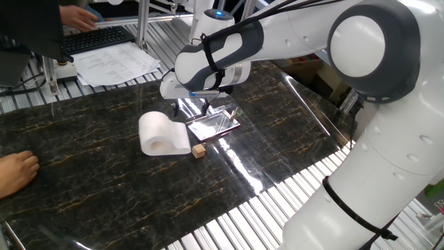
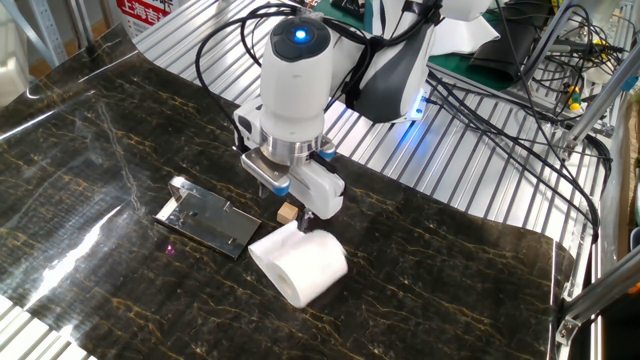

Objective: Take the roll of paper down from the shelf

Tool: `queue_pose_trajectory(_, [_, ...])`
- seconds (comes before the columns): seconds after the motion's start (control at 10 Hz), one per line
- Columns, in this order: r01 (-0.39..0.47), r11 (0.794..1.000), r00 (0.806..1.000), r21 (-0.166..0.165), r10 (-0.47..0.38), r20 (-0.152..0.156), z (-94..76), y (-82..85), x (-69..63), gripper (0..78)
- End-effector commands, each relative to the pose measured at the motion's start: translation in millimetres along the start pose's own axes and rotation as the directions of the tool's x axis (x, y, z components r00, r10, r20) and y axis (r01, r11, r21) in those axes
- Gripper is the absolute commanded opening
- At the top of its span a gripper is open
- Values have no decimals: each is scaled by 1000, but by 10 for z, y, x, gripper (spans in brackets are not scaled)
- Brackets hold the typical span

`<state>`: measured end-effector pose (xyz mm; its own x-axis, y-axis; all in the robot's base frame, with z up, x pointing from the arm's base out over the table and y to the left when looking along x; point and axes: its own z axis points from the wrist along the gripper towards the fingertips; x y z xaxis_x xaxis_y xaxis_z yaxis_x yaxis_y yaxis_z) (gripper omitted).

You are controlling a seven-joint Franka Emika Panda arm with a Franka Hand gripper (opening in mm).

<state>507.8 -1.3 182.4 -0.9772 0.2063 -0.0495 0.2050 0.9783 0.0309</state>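
Observation:
The white roll of paper (image 1: pixel 164 134) lies on its side on the dark marble table, beside the shiny metal shelf (image 1: pixel 214 123). In the other fixed view the roll (image 2: pixel 298 265) rests just right of the shelf (image 2: pixel 206 219). My gripper (image 2: pixel 300 203) hangs open and empty well above the table, between the shelf and the roll; in one fixed view the gripper (image 1: pixel 189 106) is above the shelf's near end. A small tan cube (image 1: pixel 198 150) sits next to the roll, and it shows under the gripper (image 2: pixel 288 211) in the other view.
A person's hand (image 1: pixel 15 171) rests on the table's left edge. Printed sheets (image 1: pixel 114 64) and a keyboard (image 1: pixel 97 38) lie behind the table. Cables (image 2: pixel 520 130) run across the ribbed metal surface at the back right.

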Motion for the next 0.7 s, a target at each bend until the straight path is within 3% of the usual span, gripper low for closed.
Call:
queue_pose_trajectory(0.1, [37, 999, 999, -12, -37, 15, -13, 1, -8, 775])
queue_pose_trajectory(0.7, [29, 999, 1000, -28, -29, 12, -58, 28, 27, 775])
